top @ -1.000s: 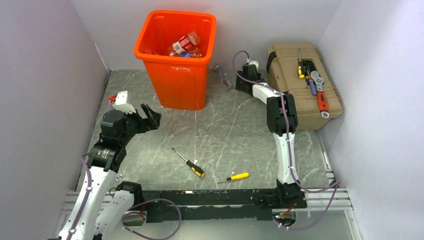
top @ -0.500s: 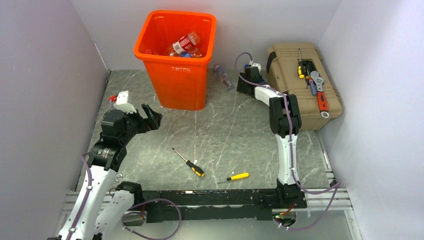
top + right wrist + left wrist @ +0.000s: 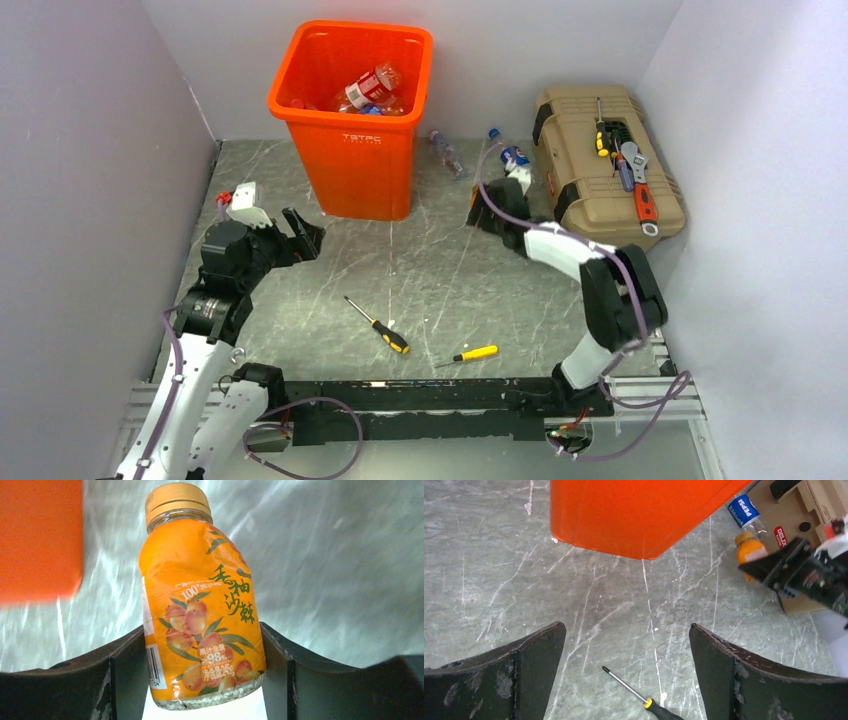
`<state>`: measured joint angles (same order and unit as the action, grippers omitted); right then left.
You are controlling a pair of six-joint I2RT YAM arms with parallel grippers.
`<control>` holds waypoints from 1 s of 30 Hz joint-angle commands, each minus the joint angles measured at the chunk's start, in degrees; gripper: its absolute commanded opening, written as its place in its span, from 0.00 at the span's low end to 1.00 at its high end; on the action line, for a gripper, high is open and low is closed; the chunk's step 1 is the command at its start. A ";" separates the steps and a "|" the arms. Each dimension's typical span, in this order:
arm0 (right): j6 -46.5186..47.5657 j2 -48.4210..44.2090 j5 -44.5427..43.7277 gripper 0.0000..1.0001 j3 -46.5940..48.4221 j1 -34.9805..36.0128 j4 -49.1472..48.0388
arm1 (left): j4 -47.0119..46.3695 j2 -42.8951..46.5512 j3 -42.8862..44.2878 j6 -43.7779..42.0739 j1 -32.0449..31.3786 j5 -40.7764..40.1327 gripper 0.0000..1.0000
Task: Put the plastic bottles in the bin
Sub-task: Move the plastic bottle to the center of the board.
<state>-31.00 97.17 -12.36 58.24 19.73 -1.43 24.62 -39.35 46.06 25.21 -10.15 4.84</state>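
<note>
My right gripper (image 3: 202,627) is shut on an orange juice bottle (image 3: 200,605) with an orange cap and a fruit label, gripped low on its body. From above, this gripper (image 3: 488,207) hangs between the orange bin (image 3: 355,150) and the toolbox. The left wrist view shows the same bottle (image 3: 748,552) off the table. Several bottles (image 3: 370,88) lie inside the bin. A clear bottle (image 3: 445,152) lies right of the bin. A blue-label Pepsi bottle (image 3: 510,152) lies beside the toolbox. My left gripper (image 3: 303,235) stands open and empty left of the bin's front.
A tan toolbox (image 3: 575,120) with a wrench and screwdrivers on its lid sits at the back right. Two yellow-and-black screwdrivers (image 3: 380,328) (image 3: 470,353) lie on the grey marble table near the front. White walls close in on both sides.
The right arm has drawn back from the toolbox toward the front with the orange bottle, its jaws closed onto it. The Pepsi bottle now shows. The left arm has stayed put.
</note>
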 commanded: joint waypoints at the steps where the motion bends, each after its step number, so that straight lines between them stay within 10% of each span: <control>1: -3.32 -10.47 -3.83 0.45 -9.70 6.58 1.96 | -2.77 -0.10 -0.40 1.23 0.22 2.17 0.98; 9: -1.69 -23.25 -2.57 0.49 -18.12 12.64 12.03 | -2.91 -0.38 -0.27 1.35 0.22 3.23 0.98; 23: 3.87 -9.40 8.12 0.66 -7.38 13.74 25.31 | -2.91 -0.45 -0.47 1.59 0.22 3.98 0.98; 30: 7.05 -5.97 8.51 0.91 -1.88 13.83 30.75 | -2.77 0.09 -0.45 1.75 0.13 4.26 0.99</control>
<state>-26.96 90.24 -4.56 52.01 33.32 24.91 24.25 -40.21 45.50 26.26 -10.15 7.88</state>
